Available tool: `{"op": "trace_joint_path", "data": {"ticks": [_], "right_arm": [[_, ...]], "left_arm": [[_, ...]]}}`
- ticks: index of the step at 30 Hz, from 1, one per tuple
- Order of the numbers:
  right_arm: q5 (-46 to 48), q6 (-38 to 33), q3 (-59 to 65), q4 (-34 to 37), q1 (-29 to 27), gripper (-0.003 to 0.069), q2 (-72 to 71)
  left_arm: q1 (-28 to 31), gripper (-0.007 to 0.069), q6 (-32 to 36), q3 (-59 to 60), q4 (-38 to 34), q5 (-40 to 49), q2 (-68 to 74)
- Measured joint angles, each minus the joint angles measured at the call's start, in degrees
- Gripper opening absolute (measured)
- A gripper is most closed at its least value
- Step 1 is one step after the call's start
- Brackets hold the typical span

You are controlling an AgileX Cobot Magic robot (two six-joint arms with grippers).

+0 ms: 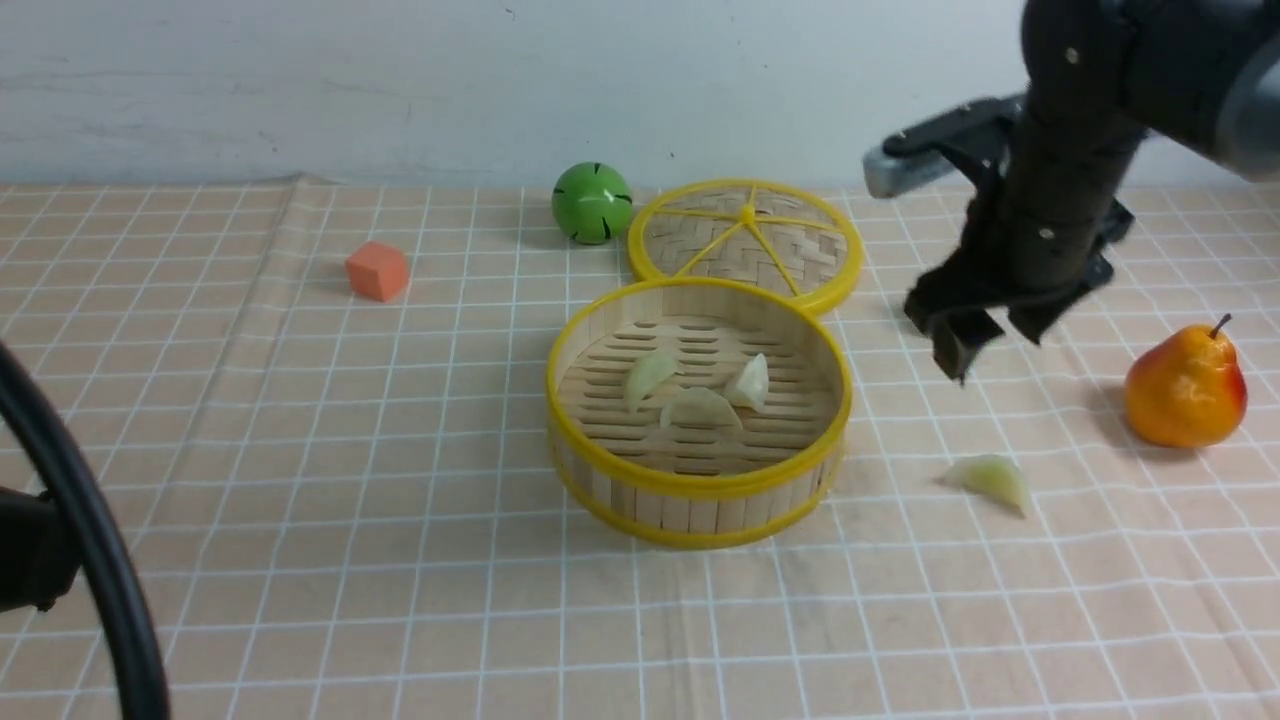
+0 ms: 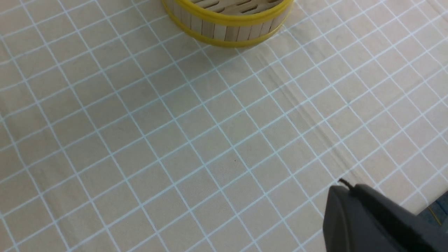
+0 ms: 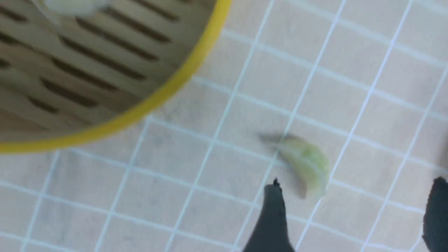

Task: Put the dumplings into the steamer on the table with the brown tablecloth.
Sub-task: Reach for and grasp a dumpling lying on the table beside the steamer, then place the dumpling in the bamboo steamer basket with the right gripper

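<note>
Black arm (image 1: 1075, 150) — tapered black claw (image 1: 995, 348)

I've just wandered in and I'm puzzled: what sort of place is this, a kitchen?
Probably a robot test bench, not a kitchen: toy-looking dumplings in a steamer, a pear and a cube lie on a grid cloth before a bare wall, with the right gripper above.

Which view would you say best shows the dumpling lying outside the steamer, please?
The front view: the dumpling lies whole and sharp on the tablecloth, right of the steamer. The right wrist view shows it blurred; the left wrist view misses it.
</note>
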Motion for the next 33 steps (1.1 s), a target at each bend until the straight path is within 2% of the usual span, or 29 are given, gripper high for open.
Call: {"op": "trace_joint_path", "data": {"ticks": [5,7,16,17,22,23,28,31,33], "right_arm": [[-0.6,-3.8,8.32,1.63,-2.53,0.052,0.64],[-5.09,-4.2,11.76,-0.1,-2.76,0.052,1.73],[-16.66,-4.2,12.62,-2.06,-2.94,0.0499,5.66],[-17.31,-4.2,12.62,-2.06,-2.94,0.048,5.86],[-18.23,-4.2,12.62,-2.1,-2.94,0.0223,6.05],[-18.09,-4.2,12.62,-2.1,-2.94,0.0201,6.05],[-15.03,-4.15,12.08,-2.3,-2.44,0.02,5.52],[-12.39,-4.1,9.88,-2.69,-0.08,0.02,3.92],[-11.31,-4.1,5.59,-1.49,4.39,0.02,1.26]], "left_arm": [[0.0,-0.0012,0.0,0.0,0.0,0.0,0.0],[0.0,-0.0012,0.0,0.0,0.0,0.0,0.0],[0.0,-0.0012,0.0,0.0,0.0,0.0,0.0],[0.0,-0.0012,0.0,0.0,0.0,0.0,0.0],[0.0,-0.001,0.0,0.0,0.0,0.0,0.0],[0.0,-0.001,0.0,0.0,0.0,0.0,0.0],[0.0,-0.0008,0.0,0.0,0.0,0.0,0.0],[0.0,-0.0005,0.0,0.0,0.0,0.0,0.0],[0.0,-0.0002,0.0,0.0,0.0,0.0,0.0]]}}
